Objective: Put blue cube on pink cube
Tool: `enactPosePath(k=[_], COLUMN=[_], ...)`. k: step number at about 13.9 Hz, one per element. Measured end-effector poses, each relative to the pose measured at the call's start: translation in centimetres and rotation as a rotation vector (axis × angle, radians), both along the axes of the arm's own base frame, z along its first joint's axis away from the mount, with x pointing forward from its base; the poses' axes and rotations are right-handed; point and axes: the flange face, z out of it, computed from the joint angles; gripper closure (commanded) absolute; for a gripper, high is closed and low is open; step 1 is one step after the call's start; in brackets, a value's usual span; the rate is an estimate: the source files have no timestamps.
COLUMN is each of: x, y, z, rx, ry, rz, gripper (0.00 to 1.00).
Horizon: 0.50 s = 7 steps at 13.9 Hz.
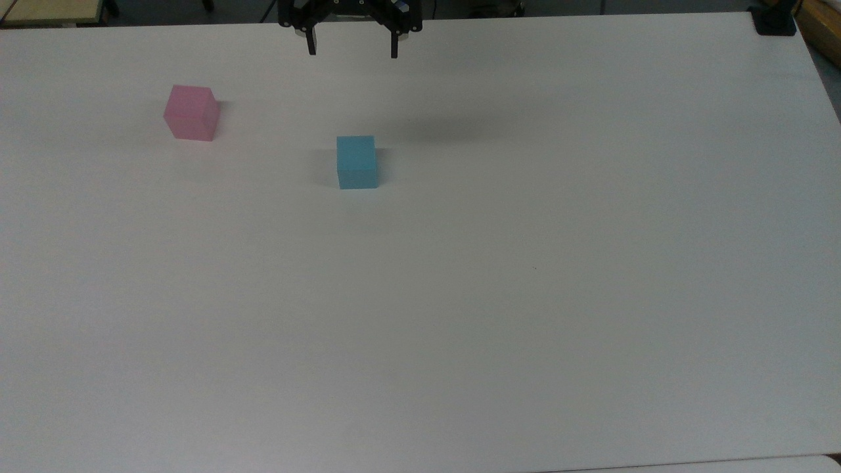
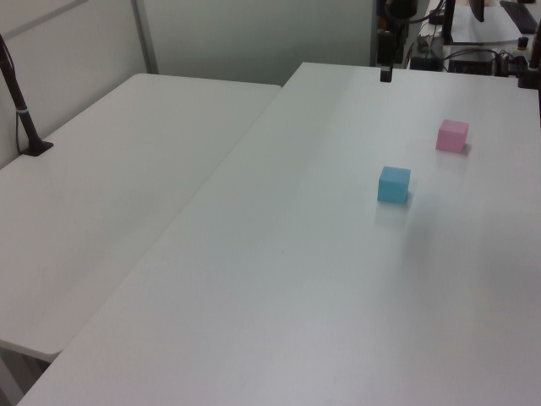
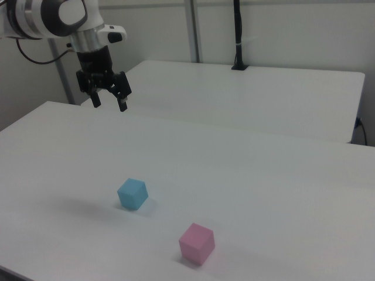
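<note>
Table (image 1: 525, 295), white and bare around the two cubes, joins a second white table (image 2: 110, 220) on the left view's left. A black post (image 2: 25, 118) stands on that second table, seen also in the right view (image 3: 237, 35). A black clamp (image 1: 774, 20) grips the main table's far corner in the top view. Monitors and cables crowd the left view's upper right, too cluttered to tell apart.

The blue cube (image 1: 357, 161) sits on the table, well apart from the pink cube (image 1: 191, 113), which lies toward the top view's left. Nothing stands between them.

The gripper (image 1: 353, 47) hangs above the table's far edge, fingers spread wide and holding nothing. Its upper body is cut off by the top view's edge. In the right view the gripper (image 3: 109, 100) hangs from the arm (image 3: 53, 17), well apart from both cubes.
</note>
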Motion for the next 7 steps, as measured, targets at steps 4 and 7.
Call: enactPosePath(k=[4, 7], x=[0.0, 0.0], y=[0.02, 0.02], z=[0.0, 0.0], rx=[0.0, 0.0], ry=[0.0, 0.0], rz=[-0.007, -0.007], gripper=[0.0, 0.0])
